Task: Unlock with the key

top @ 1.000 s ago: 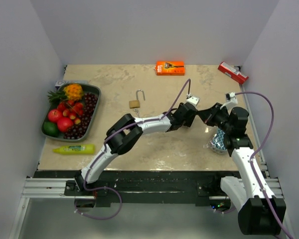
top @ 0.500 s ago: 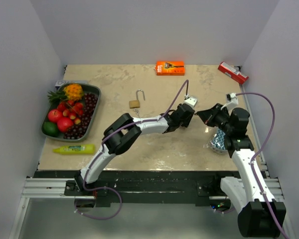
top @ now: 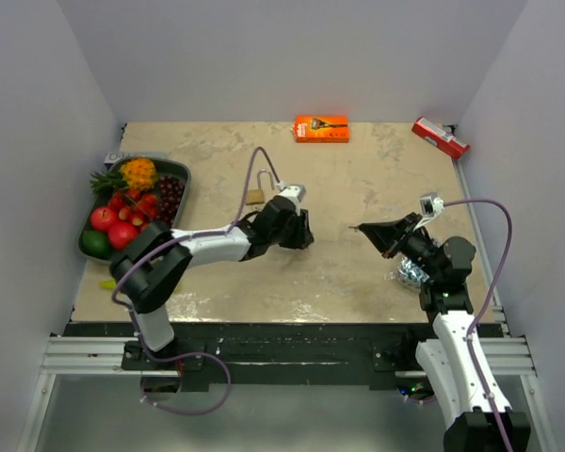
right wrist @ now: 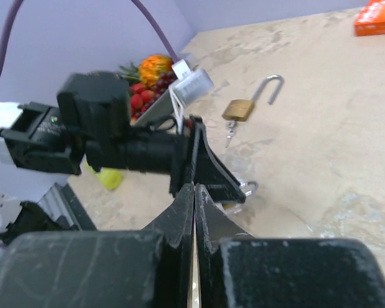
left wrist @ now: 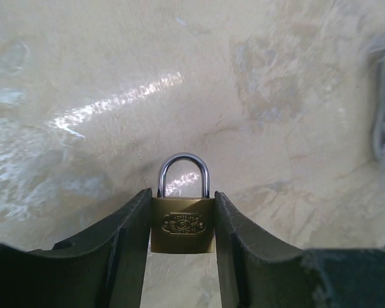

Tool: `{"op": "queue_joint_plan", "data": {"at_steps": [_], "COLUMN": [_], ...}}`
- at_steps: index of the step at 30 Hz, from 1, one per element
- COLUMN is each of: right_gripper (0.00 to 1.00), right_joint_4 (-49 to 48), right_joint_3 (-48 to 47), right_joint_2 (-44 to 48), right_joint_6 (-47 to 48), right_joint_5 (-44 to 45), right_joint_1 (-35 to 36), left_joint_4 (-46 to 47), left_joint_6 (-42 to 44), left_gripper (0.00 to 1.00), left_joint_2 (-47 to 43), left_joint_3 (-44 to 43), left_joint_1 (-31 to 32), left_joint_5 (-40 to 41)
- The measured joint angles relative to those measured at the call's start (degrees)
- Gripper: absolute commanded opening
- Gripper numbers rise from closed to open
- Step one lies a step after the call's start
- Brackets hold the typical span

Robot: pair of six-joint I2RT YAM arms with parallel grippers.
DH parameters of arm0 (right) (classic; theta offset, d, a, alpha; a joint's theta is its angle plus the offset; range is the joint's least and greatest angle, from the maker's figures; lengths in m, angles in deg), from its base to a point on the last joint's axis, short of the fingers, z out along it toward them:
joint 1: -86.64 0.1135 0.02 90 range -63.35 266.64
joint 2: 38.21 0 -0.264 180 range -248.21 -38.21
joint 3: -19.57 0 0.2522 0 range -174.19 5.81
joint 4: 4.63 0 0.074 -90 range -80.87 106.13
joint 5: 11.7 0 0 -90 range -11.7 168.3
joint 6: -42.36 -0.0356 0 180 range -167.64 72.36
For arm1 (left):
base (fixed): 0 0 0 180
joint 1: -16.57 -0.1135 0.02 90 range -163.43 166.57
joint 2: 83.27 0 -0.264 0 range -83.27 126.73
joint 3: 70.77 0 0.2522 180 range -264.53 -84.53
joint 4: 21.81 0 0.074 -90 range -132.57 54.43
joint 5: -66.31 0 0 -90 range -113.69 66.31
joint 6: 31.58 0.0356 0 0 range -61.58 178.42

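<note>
Left tool (top: 302, 234) is seen from above near the middle of the table (top: 386, 179), with its arm reaching over from the near left corner. The right tool (top: 363, 228) is held above the right half of the table and is pointed at the left tool, well apart from it. An open padlock (top: 255, 196) lies just behind the left arm, toward the far edge, with its shackle swung out. A fruit tray (top: 176, 169) is placed at the left edge, an orange box (top: 321, 128) at the far edge and a red box (top: 440, 137) in the far right corner.

From the left wrist, a brass padlock (left wrist: 182, 224) with its shackle closed is seen gripped by its body. Both fingers (left wrist: 125, 237) are pressed against its sides, and the shackle points away from the wrist.

From the right wrist, the right tool's fingers (right wrist: 179, 218) are seen pressed flat together. Whether anything thin is pinched between them cannot be told. Beyond them the left tool (right wrist: 234, 189) faces this camera, and the gripped padlock's shackle (right wrist: 248, 187) shows at its tip. The open padlock (right wrist: 239, 109) lies farther back, with a key (right wrist: 230, 133) at its lower end.
</note>
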Motion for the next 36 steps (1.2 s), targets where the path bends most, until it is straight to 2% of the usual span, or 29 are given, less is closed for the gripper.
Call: {"op": "queue_joint_plan", "data": {"at_steps": [5, 11, 16, 22, 30, 31, 33, 34, 36], "right_gripper": [0.0, 0.0, 0.0, 0.0, 0.0, 0.0, 0.0, 0.0, 0.0], "right_joint_4": [-7.1, -10.6, -14.4, -16.0, -17.4, -17.5, -17.4, -17.4, -17.4], "right_joint_3": [2.2, 2.4, 3.1, 3.7, 3.8, 3.8, 3.8, 3.8, 3.8], "right_joint_2": [-1.9, -4.8, -10.2, -15.3, -15.7, -15.7, -15.9, -16.2, -16.8], "right_joint_6": [-2.0, -1.5, -1.7, -2.4, -2.6, -2.6, -2.6, -2.6, -2.6], "right_joint_5": [-2.6, 0.0, 5.2, 9.2, 11.4, 11.5, 11.9, 12.4, 12.8], "right_joint_1": [1.9, 11.5, 18.5, 20.0, 20.3, 20.3, 20.3, 20.3, 20.3], "left_joint_4": [6.9, 14.0, 13.9, 9.3, 6.2, 6.4, 7.1, 7.4, 7.8], "left_joint_6": [-7.0, -11.3, -10.9, -9.4, -7.7, -7.5, -7.2, -7.0, -6.9], "left_gripper": [0.0, 0.0, 0.0, 0.0, 0.0, 0.17, 0.42, 0.65, 0.77], "left_joint_2": [-11.6, -17.5, -16.6, -10.5, -5.0, -4.8, -4.3, -4.1, -4.0], "left_joint_3": [6.3, 7.8, 10.0, 13.1, 12.6, 12.5, 12.2, 12.0, 12.0], "left_joint_1": [-2.7, -3.4, -3.7, -3.8, -3.8, -3.8, -3.8, -3.8, -3.8], "left_joint_5": [-2.5, -4.3, -0.8, 5.4, 9.7, 9.8, 9.7, 9.5, 9.1]}}
